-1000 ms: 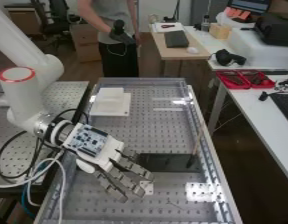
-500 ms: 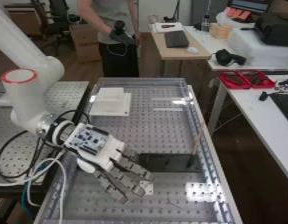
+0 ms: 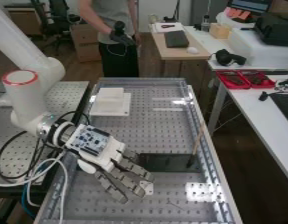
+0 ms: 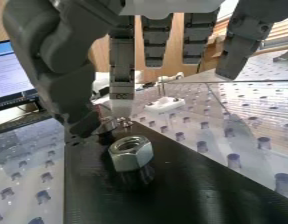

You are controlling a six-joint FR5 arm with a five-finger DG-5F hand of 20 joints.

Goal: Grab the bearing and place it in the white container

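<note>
At the black plate [image 3: 171,163], our hand [image 3: 109,156] hangs open near what appears to be the bearing [image 4: 108,124], past the hex nut [image 4: 132,161]. We judge this the approach; next, we must align and close around the bearing, avoiding the nut.

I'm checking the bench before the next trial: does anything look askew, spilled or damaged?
One thing: a thin stick slants over the end of the black board, at odds with the board's straight edges, perhaps a stray tool. I see nothing spilled or damaged.
</note>
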